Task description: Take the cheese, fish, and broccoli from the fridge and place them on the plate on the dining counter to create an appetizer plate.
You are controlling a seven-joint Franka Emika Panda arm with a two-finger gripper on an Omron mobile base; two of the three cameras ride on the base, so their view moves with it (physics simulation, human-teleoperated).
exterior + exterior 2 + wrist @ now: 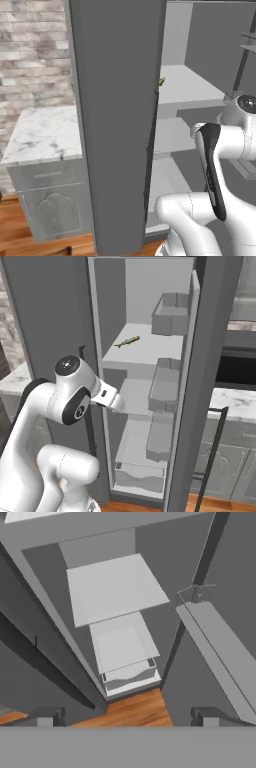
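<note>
- Fridge (145, 381) is the biggest thing in front of me: tall dark-grey box, door swung open to the right, pale interior w/ several shelves, door bins on the right side.
- Left of the fridge there's a marble-top wall counter (45, 132) w/ grey cabinet under it, brick wall (32, 50) behind. Not the dining counter, so no use for the drop-off.
- Arm is parked in front of the open fridge, wrist at abt mid-shelf height, hand angled down into the lower part of the cabinet.
- Lower shelves in hand view look bare; bottom drawer (131, 677) sits just above the wood floor (135, 709).
- Gripper (127, 717): fingers spread as wide as they go, nothing between them, not touching anything.
- Fish (127, 342): slender greenish-orange body lying on the upper shelf, toward its left front, well above where the hand points now. In the left base view a small green bit pokes out past the door edge at that shelf, prob. the same item, can't be sure.
- Cheese and broccoli: can't make them out on any shelf from here.
- Progress, my read: fridge open, nothing picked yet, so all three items are left to carry over to the plate. Early stage.
- Next I'd raise the hand to the upper shelf and go for the fish first.
</note>
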